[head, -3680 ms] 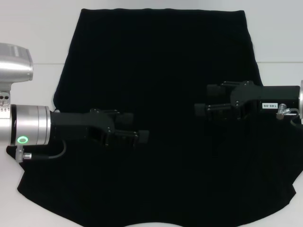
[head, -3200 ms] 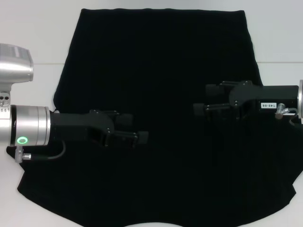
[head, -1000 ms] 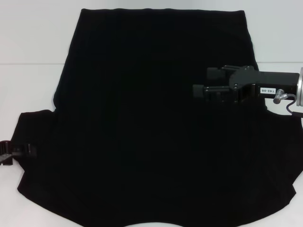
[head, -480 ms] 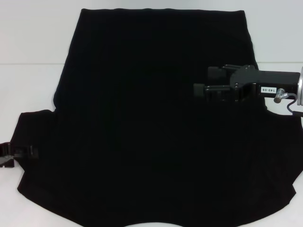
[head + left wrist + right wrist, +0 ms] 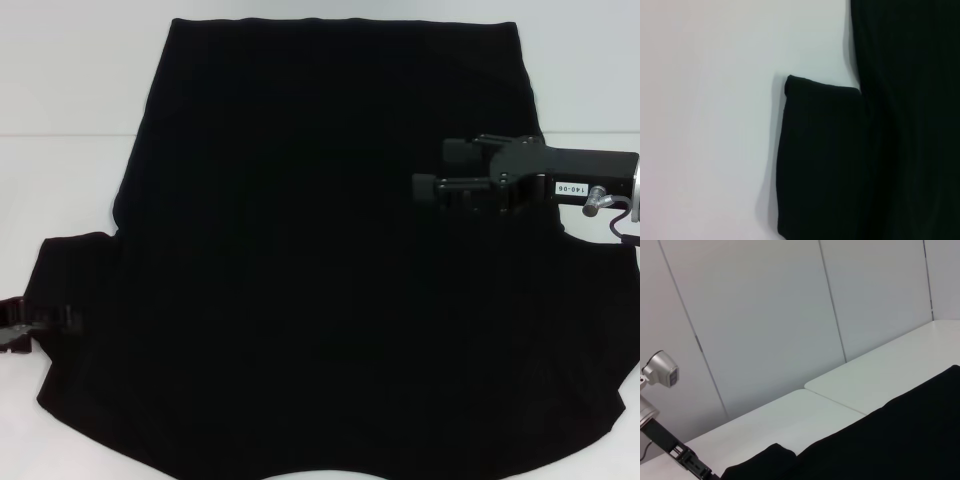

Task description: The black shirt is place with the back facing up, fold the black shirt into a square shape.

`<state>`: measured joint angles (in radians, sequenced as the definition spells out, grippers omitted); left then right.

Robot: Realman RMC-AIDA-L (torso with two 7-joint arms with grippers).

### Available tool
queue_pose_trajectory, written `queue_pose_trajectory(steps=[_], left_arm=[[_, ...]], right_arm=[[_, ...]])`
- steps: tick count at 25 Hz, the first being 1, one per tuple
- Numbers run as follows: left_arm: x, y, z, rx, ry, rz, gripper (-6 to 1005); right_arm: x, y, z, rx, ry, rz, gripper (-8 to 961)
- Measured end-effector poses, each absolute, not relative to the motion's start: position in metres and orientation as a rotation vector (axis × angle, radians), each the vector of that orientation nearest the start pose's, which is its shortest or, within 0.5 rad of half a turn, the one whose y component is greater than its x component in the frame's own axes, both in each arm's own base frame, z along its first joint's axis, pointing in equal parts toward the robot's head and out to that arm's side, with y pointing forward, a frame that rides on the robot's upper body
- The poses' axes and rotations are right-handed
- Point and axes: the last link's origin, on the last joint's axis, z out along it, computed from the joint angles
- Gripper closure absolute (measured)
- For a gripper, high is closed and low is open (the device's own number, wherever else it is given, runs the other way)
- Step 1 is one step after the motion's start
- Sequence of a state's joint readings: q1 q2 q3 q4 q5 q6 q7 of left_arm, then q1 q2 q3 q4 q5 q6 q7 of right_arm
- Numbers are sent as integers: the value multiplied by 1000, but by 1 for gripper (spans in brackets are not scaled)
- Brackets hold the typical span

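The black shirt lies spread flat on the white table, plain side up, hem at the far end. My right gripper hovers over the shirt's right part, open, with nothing between its fingers. My left gripper sits low at the outer edge of the shirt's left sleeve, mostly cut off by the frame. In the left wrist view, that sleeve juts out from the shirt body. From the right wrist view I see the shirt and, farther off, the left gripper.
White tabletop surrounds the shirt on the left and at the far side. A seam runs between two table sections. Grey wall panels stand behind the table.
My left arm has pulled back from over the shirt's middle to the left sleeve edge. The right gripper has risen slightly toward the far side and drifted right.
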<state>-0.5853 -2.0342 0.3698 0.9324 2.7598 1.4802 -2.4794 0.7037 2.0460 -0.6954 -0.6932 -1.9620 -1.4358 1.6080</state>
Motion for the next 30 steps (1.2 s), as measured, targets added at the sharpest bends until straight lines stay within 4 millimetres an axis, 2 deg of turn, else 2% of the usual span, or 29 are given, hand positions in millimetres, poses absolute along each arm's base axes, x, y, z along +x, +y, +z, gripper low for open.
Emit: queue_pose_trajectory(steps=[30], left_arm=[[-350, 339, 85, -1861, -1852, -89, 125]], right_arm=[[205, 399, 27, -2623, 666, 743, 28]])
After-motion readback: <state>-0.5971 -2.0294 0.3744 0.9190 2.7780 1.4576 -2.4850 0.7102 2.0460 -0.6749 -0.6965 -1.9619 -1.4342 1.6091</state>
